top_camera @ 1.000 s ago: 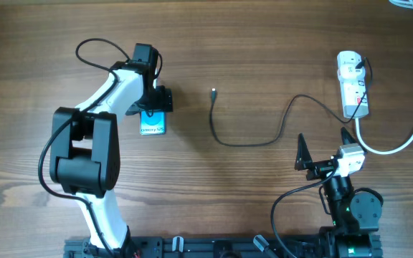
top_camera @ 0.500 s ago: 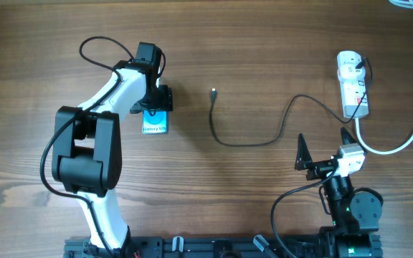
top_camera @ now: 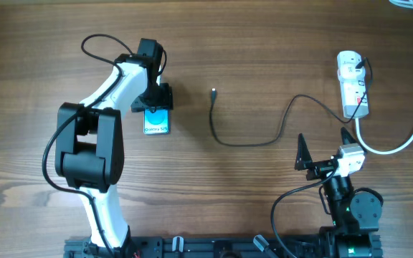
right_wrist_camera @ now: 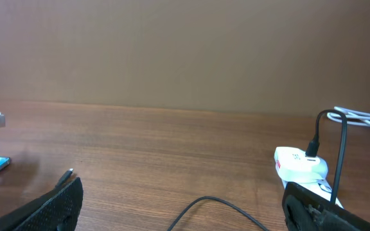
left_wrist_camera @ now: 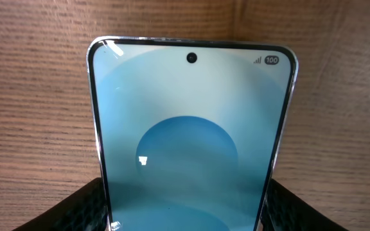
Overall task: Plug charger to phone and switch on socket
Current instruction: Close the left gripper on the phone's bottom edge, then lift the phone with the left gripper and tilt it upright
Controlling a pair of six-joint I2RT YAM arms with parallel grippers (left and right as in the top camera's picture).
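The phone [top_camera: 156,121], teal-and-white screen up, lies on the wood table left of centre. My left gripper [top_camera: 155,99] is shut on its middle. In the left wrist view the phone [left_wrist_camera: 191,122] fills the frame, with my left fingers [left_wrist_camera: 185,215] pressed on both its side edges. The charger cable [top_camera: 253,143] curves across the table from the white socket [top_camera: 353,84] to its plug tip [top_camera: 214,92], which lies loose right of the phone. My right gripper [top_camera: 325,148] is open and empty, near the cable's bend. The right wrist view shows the cable [right_wrist_camera: 204,202], plug tip [right_wrist_camera: 66,174] and socket [right_wrist_camera: 297,163].
A thick white cable [top_camera: 407,143] loops from the socket toward the right table edge and the far right corner. My right arm's base [top_camera: 350,208] sits at the front right. My left arm [top_camera: 92,143] stretches over the table's left side.
My left gripper has shifted slightly to the right with the phone in it. The right arm, cable and socket have not moved.
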